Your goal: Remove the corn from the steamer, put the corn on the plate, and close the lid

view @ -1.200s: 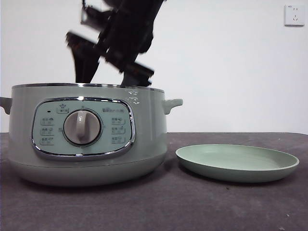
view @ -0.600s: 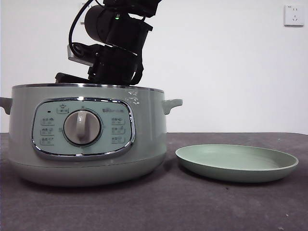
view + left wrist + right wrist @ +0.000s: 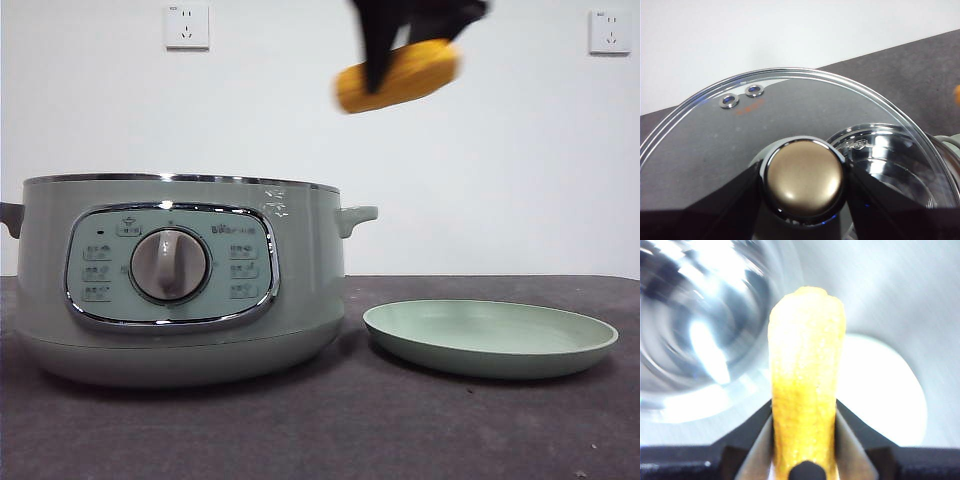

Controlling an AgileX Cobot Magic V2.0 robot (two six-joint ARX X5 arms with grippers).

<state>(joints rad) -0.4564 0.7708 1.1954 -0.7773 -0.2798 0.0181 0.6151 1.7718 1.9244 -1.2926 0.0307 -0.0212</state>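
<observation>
1. Holding the corn (image 3: 398,75) up high in the front view, my right gripper (image 3: 385,62) pinching it in the air between the open steamer (image 3: 180,275) at the worktop's left edge and the plate (image 3: 490,338) toward its right edge.
2. Left wrist view: my left gripper (image 3: 802,182) is clamped on the knob of the lid (image 3: 790,125), with the steamer's chrome rim visible through the glass.
3. Right wrist view: both jaws squeeze the corn (image 3: 805,385); blurry steamer (image 3: 700,325) and plate (image 3: 880,390) lie beyond it.

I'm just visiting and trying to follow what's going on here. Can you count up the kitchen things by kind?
Pots: 1, the green steamer, open on the table.
Lids: 1, the glass lid, held by the left tool.
Plates: 1, the green plate, bare.
Corn cobs: 1, the corn, held in the air by the right tool.
Total: 4
</observation>
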